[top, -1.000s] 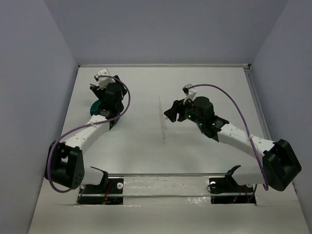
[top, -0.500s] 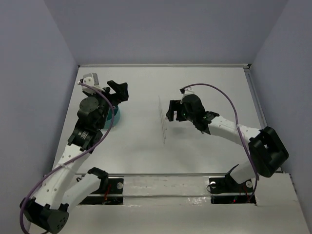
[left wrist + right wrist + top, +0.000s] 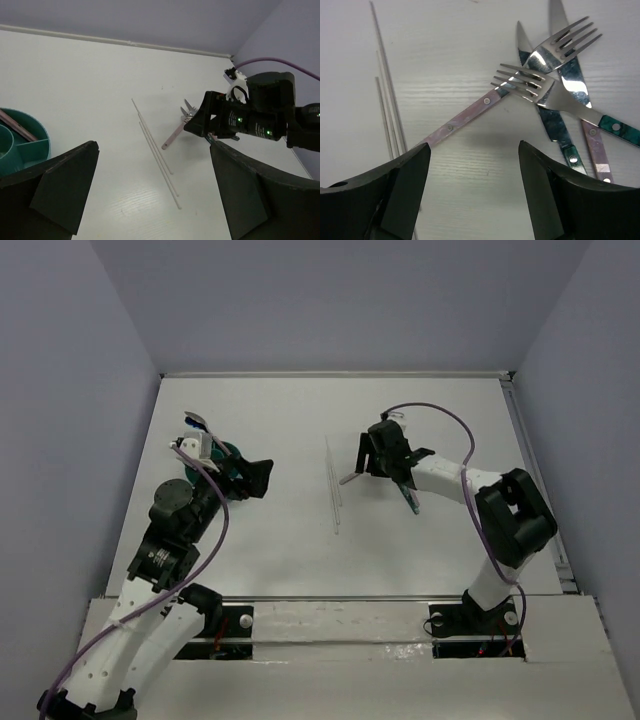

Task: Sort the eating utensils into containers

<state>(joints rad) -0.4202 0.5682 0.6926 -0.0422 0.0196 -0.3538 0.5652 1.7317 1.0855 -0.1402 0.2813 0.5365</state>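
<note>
The teal divided cup (image 3: 30, 147) stands at the left, with a pink-handled piece (image 3: 14, 125) leaning in it; in the top view the cup (image 3: 232, 453) is half hidden by my left arm. My left gripper (image 3: 258, 478) is open and empty, just right of the cup. My right gripper (image 3: 366, 456) is open and empty, low over a pile of cutlery. The right wrist view shows a pink-handled fork (image 3: 470, 112), a green-handled fork (image 3: 615, 127), a green-handled knife (image 3: 555, 130) and a pink-handled knife (image 3: 595, 150), crossing each other.
Several thin white sticks (image 3: 333, 490) lie side by side in the table's middle, left of the cutlery pile; they also show in the left wrist view (image 3: 157, 157) and the right wrist view (image 3: 387, 105). Walls enclose the table on three sides.
My left gripper has come away from over the cup and swung nearer and to the right. My right gripper has shifted slightly right and farther, over the cutlery pile.
</note>
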